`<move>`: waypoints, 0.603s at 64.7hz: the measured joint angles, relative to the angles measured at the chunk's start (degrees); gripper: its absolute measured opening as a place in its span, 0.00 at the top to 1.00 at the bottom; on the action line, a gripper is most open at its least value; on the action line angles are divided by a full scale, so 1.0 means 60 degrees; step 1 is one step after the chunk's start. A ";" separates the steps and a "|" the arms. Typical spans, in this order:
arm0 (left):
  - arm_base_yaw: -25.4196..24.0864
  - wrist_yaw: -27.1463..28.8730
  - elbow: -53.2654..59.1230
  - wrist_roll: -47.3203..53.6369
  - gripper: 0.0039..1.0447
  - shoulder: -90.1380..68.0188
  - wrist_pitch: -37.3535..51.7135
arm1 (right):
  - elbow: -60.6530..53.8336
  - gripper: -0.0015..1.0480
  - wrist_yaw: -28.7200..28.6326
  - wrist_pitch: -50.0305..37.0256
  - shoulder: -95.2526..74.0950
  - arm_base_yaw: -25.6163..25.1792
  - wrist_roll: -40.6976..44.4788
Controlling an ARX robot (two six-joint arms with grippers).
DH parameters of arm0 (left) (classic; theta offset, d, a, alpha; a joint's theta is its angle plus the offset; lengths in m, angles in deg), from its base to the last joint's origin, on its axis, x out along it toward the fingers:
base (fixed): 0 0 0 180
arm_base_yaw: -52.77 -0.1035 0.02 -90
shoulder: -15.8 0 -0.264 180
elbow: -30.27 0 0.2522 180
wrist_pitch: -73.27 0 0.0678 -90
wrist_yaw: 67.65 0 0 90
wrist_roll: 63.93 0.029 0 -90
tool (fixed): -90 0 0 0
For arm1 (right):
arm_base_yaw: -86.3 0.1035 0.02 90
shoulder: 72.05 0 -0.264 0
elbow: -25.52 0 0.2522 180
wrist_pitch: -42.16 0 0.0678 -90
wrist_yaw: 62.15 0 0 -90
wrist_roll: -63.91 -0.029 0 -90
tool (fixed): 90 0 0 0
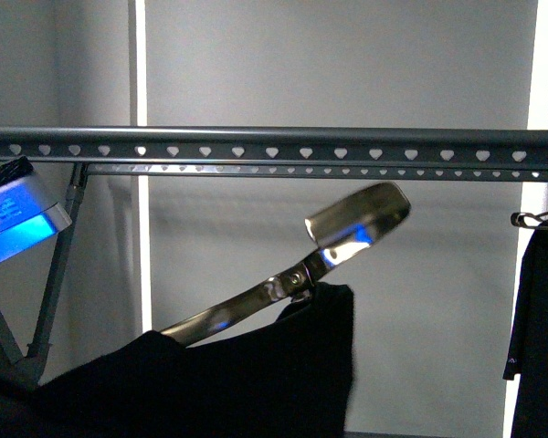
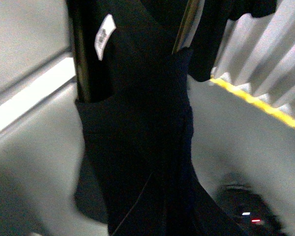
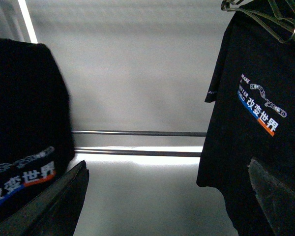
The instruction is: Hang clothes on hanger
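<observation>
The clothes (image 1: pixel 210 383), a black T-shirt, hang low at the front on a shiny metal hanger (image 1: pixel 356 224) whose hook tilts up below the rail. A long grey rail with heart-shaped holes runs across the view above it. In the left wrist view the black cloth (image 2: pixel 137 137) fills the middle, with its white neck label (image 2: pixel 104 43) and the metal hanger arm (image 2: pixel 187 24). My left gripper is shut on the cloth and hidden by it. My right gripper (image 3: pixel 169 196) is open and empty. The clothes' printed chest (image 3: pixel 24 177) shows beside one of its fingers (image 3: pixel 64 201).
Another black T-shirt (image 1: pixel 539 338) hangs from the rail's right end on a wire hanger (image 1: pixel 530 219); its print shows in the right wrist view (image 3: pixel 260 108). The rack's grey legs (image 1: pixel 59 265) stand at the left. A blue-lit box (image 1: pixel 9 219) is at the far left.
</observation>
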 joint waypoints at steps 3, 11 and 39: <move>-0.0237 -0.0069 -0.0248 0.1661 0.96 -0.0437 0.0495 | 0.0000 0.07 0.0000 0.0000 0.0000 0.0000 0.0000; -0.0470 -0.0532 -0.0838 0.4484 0.96 -0.1126 0.0903 | 0.0000 0.07 0.0000 0.0000 0.0000 0.0000 0.0000; 0.0488 -0.0914 -0.1923 0.9009 0.96 -0.1963 0.1792 | 0.0000 0.07 0.0000 0.0000 0.0000 0.0000 0.0000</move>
